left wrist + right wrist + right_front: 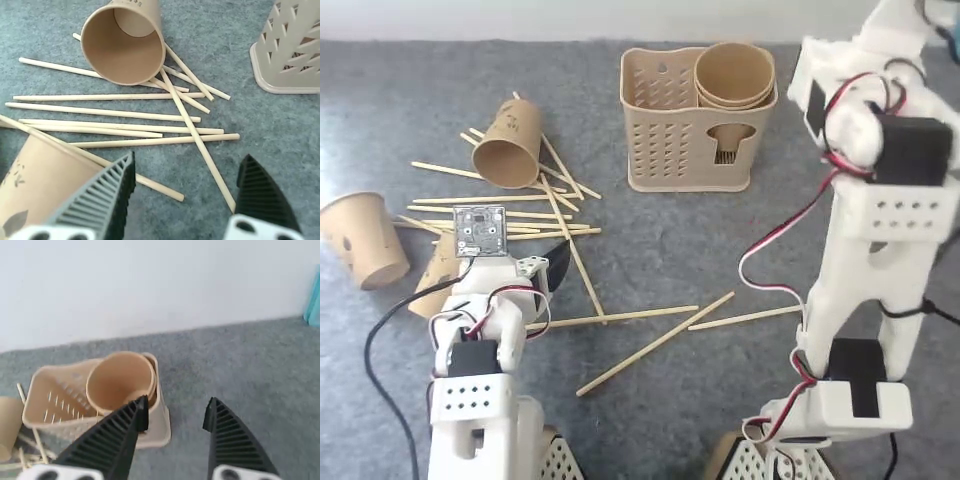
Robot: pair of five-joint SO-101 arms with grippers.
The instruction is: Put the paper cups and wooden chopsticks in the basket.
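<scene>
If left jaws shut here, risk: they stand apart over crossed chopsticks and a tipped cup, could nip both or scatter sticks.
Basket: beige, slotted, upright on the tabletop's far side, stacked cups inside.
Loose cups: brown paper, lying on their sides.
Right jaws: apart, empty, near the basket.

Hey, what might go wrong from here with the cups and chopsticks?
The chopsticks lie crossed under the open left gripper, so closing on one may drag or flick others. The tipped cup rests on several of them and could roll off. Stacked cups already fill one end of the basket, leaving less room.
</scene>
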